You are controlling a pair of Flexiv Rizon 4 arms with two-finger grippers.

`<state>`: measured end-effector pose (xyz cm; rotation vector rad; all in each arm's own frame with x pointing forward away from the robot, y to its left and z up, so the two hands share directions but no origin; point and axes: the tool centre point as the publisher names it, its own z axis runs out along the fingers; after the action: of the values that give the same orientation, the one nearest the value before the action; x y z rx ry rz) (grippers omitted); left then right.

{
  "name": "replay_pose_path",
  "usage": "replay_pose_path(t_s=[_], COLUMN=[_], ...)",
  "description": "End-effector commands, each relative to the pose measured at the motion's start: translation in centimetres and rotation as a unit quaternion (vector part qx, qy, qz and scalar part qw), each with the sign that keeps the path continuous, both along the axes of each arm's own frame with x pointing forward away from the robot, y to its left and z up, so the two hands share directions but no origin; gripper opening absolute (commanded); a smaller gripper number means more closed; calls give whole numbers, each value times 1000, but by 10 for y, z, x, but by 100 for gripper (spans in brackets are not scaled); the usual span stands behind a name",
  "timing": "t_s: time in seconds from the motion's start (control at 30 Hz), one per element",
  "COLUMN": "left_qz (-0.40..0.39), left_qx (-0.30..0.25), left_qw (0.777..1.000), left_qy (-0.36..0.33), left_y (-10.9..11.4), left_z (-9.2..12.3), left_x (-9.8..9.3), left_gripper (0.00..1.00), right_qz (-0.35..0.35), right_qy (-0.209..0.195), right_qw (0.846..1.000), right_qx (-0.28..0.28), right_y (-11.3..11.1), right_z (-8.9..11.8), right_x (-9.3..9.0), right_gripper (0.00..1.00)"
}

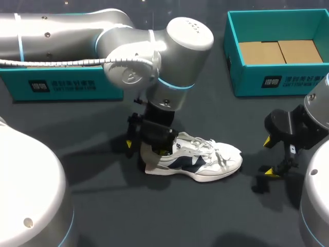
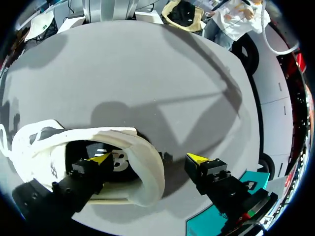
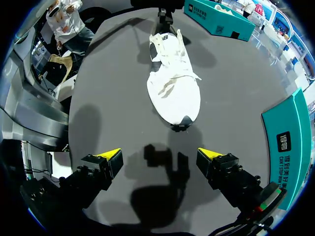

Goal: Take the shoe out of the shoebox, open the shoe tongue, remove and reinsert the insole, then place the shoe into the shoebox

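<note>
- The dark grey table (image 1: 103, 206) is under everything.
- An open teal cardboard shoebox (image 1: 247, 77) sits well beyond the right gripper (image 1: 269, 157).
- The white-and-navy lace-up sneaker (image 1: 198, 159) stands on its sole outside the box. Its toe points at the right gripper, which is spread wide and holding nothing.
- The left gripper (image 1: 145, 148) is apart too. One finger is down in the heel opening, and the other is behind the heel, not touching.

A dark grey table (image 1: 195, 216) fills the frame; at the upper left lies a long teal carton (image 1: 108, 88) bearing a dark side label
</note>
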<state>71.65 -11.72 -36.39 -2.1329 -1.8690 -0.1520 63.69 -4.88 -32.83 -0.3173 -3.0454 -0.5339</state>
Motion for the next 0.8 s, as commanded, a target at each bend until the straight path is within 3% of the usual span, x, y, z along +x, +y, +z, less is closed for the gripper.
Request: replay_pose_path(t_s=[0.03, 0.2, 0.33, 0.77, 0.8], left_qz=[7, 31, 70, 70, 106], left_qx=[-40, -86, -122, -122, -124], left_qw=[999, 996, 985, 985, 980], left_qy=[6, 22, 100, 100, 115], left_y=[23, 39, 55, 55, 60], left_z=[29, 59, 77, 77, 78], left_x=[-1, -9, -23, -23, -19], left_gripper=[100, 100, 100, 100, 100], right_qz=[0, 0, 0, 0, 0], right_qy=[-2, -2, -2, -2, -2], right_qw=[1000, 1000, 1000, 1000, 1000], right_qx=[-1, -1, -1, -1, -1], right_y=[-1, -1, -1, -1, -1], right_z=[0, 0, 0, 0, 0], right_x=[-3, -3, -3, -3, -3], right_gripper=[100, 100, 100, 100, 100])
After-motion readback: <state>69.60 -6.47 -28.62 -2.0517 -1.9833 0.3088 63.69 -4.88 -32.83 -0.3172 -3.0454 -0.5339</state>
